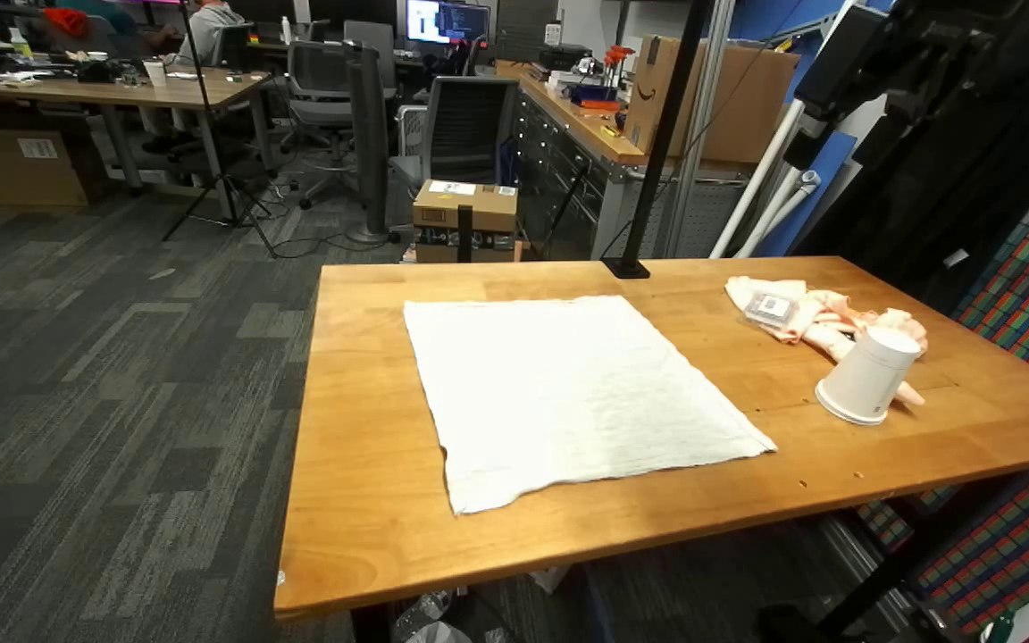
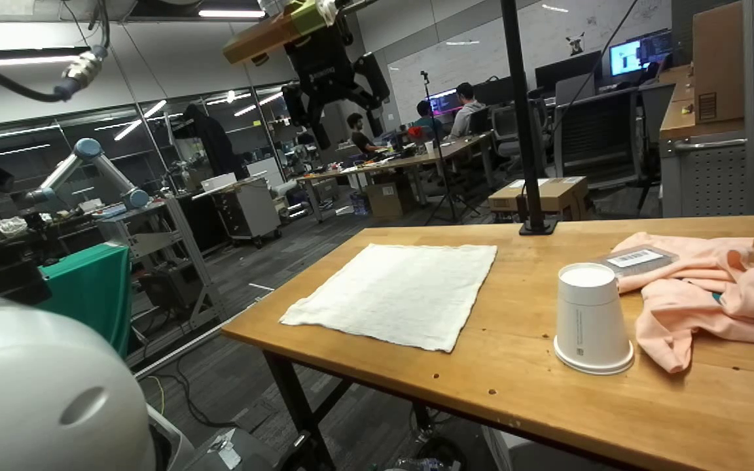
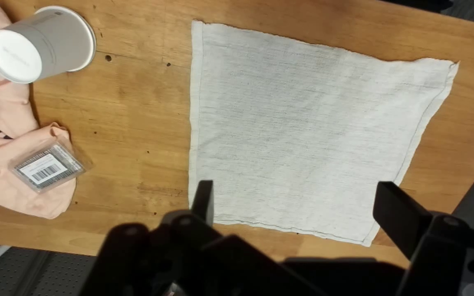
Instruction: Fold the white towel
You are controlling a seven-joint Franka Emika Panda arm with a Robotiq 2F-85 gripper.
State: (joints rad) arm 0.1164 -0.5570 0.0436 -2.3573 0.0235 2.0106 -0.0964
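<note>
The square white cloth towel is lying flat at left on the wooden bench, awaiting every fold; black fingers are hanging apart

Bright ceiling light, white towel nearly washed out, carpet dim; far desk perhaps soft
</note>
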